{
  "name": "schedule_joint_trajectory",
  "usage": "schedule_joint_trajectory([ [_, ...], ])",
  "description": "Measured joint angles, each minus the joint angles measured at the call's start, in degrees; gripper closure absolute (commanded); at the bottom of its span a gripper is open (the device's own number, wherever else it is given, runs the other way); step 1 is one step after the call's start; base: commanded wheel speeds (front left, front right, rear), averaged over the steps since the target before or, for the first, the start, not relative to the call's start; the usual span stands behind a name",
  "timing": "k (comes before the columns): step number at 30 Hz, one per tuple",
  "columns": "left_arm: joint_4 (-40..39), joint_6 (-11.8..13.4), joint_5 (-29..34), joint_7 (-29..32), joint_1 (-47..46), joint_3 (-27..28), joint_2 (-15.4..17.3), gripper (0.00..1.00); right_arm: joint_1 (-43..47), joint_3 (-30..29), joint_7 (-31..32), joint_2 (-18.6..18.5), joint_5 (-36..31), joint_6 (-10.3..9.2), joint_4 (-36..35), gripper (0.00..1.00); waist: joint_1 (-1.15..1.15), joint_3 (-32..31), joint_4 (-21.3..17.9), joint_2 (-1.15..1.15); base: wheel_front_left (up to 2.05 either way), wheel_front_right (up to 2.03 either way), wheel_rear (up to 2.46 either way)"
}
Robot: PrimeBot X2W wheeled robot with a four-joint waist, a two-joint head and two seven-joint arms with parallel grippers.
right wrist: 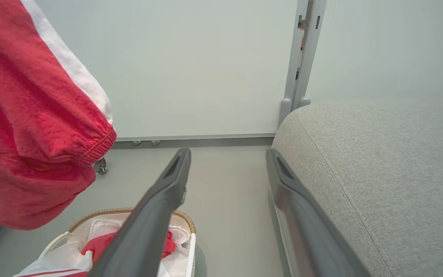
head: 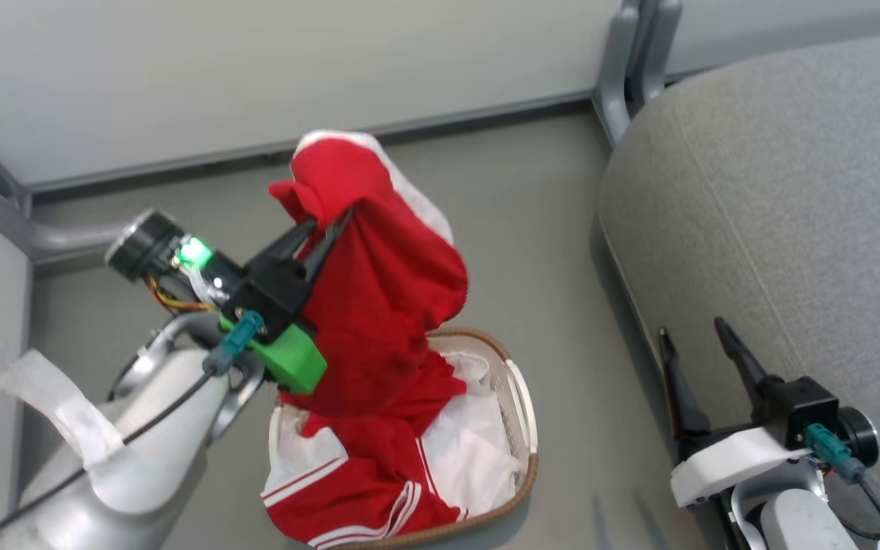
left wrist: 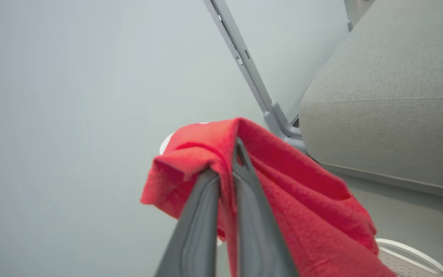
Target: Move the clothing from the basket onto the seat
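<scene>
Above the basket (head: 522, 397), your left fingers (head: 304, 233) are pinched shut on a fold of the red clothing (head: 379, 305). They hold it up so that it hangs in a long drape, with its lower end hanging free above the basket. More red cloth with white stripes (head: 348, 496) lies in the basket on the white liner (head: 470, 451); it is separate from the piece you hold. Your right fingers (head: 738, 355) stand wide apart with nothing between them, just beside the edge of the seat (head: 776, 191), which rises to the right of the basket.

Expect the cloth to be light, limp and slightly slick, so it will sag, swing and trail behind any move. The pinch takes only a small fold near the top, and it could slip if the tail snags on the rim. Keep the tail free as you carry it across. For what lies in the basket, take a thick bunch at a hem or waistband, well clear of the liner.
</scene>
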Motion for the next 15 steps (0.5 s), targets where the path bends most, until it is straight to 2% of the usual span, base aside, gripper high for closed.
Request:
schedule_joint_trajectory([
  [7, -4.1, -0.1, -2.1, 2.5, -7.9, -4.1, 3.0, 1.0, -0.5, 4.1, 0.0, 0.0, -1.0, 0.0, 0.0, 0.0, 0.0, -5.0, 1.2, 0.0, 0.0, 0.0, 0.0],
  [15, -5.9, -0.1, -3.7, 3.3, -15.3, -5.6, 2.9, 1.0, -5.9, 11.3, 0.0, 0.0, -0.3, 0.0, 0.5, 0.0, 0.0, -6.8, 1.7, 0.0, 0.0, 0.0, 0.0],
])
